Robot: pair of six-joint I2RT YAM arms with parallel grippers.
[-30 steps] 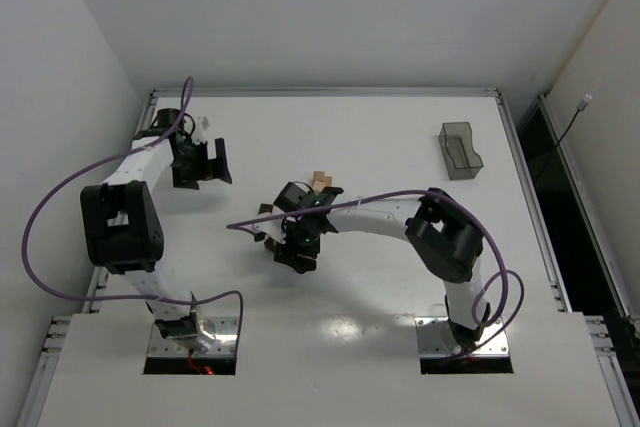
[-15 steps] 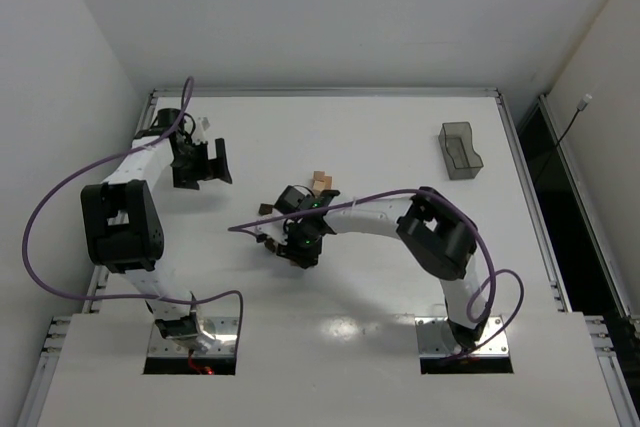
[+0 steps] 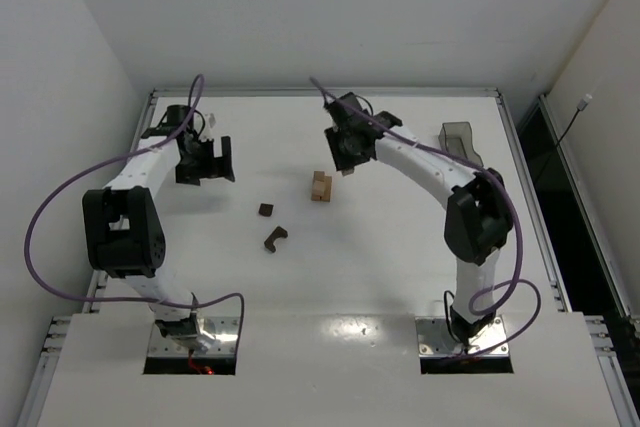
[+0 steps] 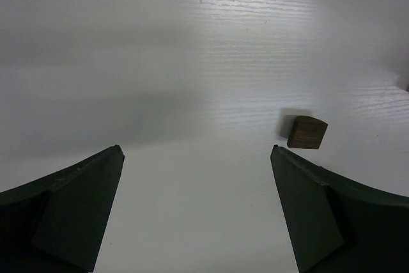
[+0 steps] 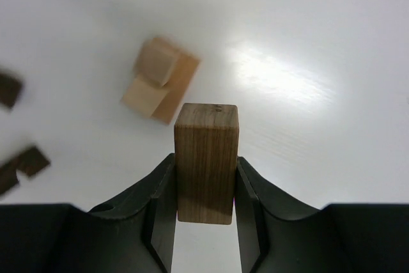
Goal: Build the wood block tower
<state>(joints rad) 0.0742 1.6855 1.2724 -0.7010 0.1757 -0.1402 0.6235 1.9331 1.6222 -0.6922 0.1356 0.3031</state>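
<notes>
Right end effector (image 5: 206, 160): clamped on a brown bar (image 5: 206, 133), a finger on each long side, the bar poking out past the tips, up off the surface (image 3: 400, 247).
Right arm: stretched over the far middle of the surface, just beyond the tan stack (image 3: 320, 187).
Tan stack: light blocks bunched mid-surface, touching one another. From the right wrist they sit beyond and left of the held bar, apart from it.
Left end effector (image 4: 197, 158): jaws spread wide, nothing between them, out at the far left.
Dark cube (image 3: 265, 210): alone on the surface, left of the tan stack and nearer the bases.
Notched piece (image 3: 275, 238): lying near the cube, a touch closer to the bases.
Bin (image 3: 460, 150): dark, translucent, far right, well apart from the blocks.
</notes>
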